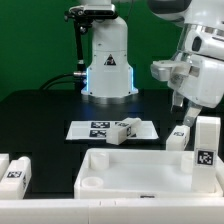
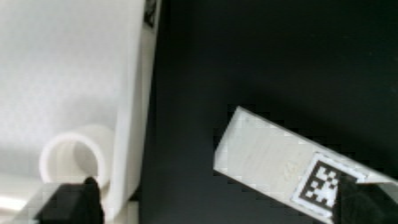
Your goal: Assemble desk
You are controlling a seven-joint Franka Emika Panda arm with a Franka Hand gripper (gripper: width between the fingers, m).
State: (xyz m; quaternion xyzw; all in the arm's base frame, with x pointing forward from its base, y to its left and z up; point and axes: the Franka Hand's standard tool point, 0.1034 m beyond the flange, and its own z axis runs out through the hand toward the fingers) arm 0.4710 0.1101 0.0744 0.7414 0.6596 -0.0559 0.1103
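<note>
The black table [image 1: 40, 110] spreads beneath the gripper [image 1: 180, 103] and out to every side of it. The arm [image 1: 108, 60] stands on its base well behind the gripper and reaches it from above.

The tabletop [image 1: 135, 172] lies rim up, below the gripper and mostly toward the exterior view's left. In the wrist view its rim [image 2: 135, 90] runs just beside the gripper [image 2: 63, 205], and a round socket [image 2: 71, 155] sits close to the fingertips.

The marker board [image 1: 85, 130] lies flat on the table, well apart from the gripper, toward the arm's base. A tilted leg [image 1: 125, 130] rests on it.

An upright leg [image 1: 205, 152] stands below the gripper at the tabletop's end, its tag facing the camera. A small leg [image 1: 178, 137] sits on the table under the gripper, just behind the tabletop. A far leg [image 1: 14, 172] lies well apart from the gripper, beyond the tabletop's other end.

The wrist view shows a tagged leg [image 2: 294, 160] against the black table, near the gripper and apart from the rim. It is the small leg under the gripper.

Only dark fingertips show, but the jaws are apart.
</note>
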